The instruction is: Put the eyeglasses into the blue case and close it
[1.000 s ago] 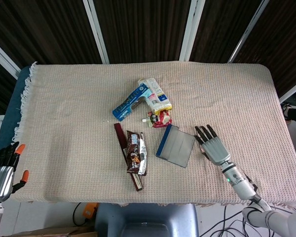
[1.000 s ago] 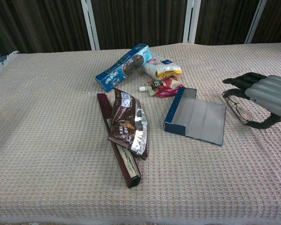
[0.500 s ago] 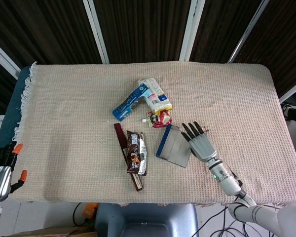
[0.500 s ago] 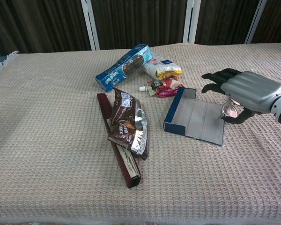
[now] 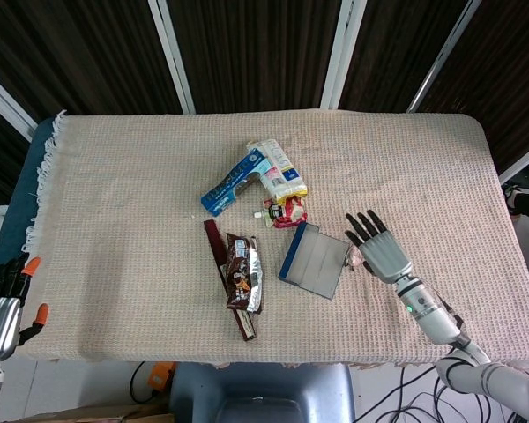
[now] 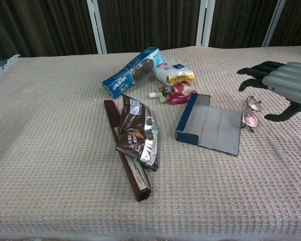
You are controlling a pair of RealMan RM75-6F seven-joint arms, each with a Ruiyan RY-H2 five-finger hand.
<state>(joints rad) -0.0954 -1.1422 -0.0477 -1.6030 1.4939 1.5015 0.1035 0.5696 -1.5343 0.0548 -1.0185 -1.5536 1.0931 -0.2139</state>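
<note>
Head view: the blue case (image 5: 314, 260) is seen lying open and flat on the woven cloth (image 5: 141, 194), near the middle of the table. The glasses (image 5: 356, 256) are partly visible just beside its right edge, not inside it, and are half hidden by the right hand (image 5: 381, 251). That hand is held over the cloth with its fingers spread apart, and nothing is gripped in it. A brown snack bag (image 5: 244, 272) is laid across a dark red box (image 5: 227, 278) to the left of the case; a blue cookie pack (image 5: 232, 185), a white-and-yellow pouch (image 5: 279, 169) and a small red pouch (image 5: 288, 211) are grouped behind it. The left hand (image 5: 3, 304) is seen at the lower left, off the table edge; its fingers are open and hold nothing. Chest view: the glasses (image 6: 250, 114) are shown resting on the cloth, touching or just beside the right edge of the case (image 6: 210, 128), with the lenses facing up. The right hand (image 6: 282, 86) is held above and to the right of them, apart from them, fingers splayed and empty. The left hand is not shown here.
</note>
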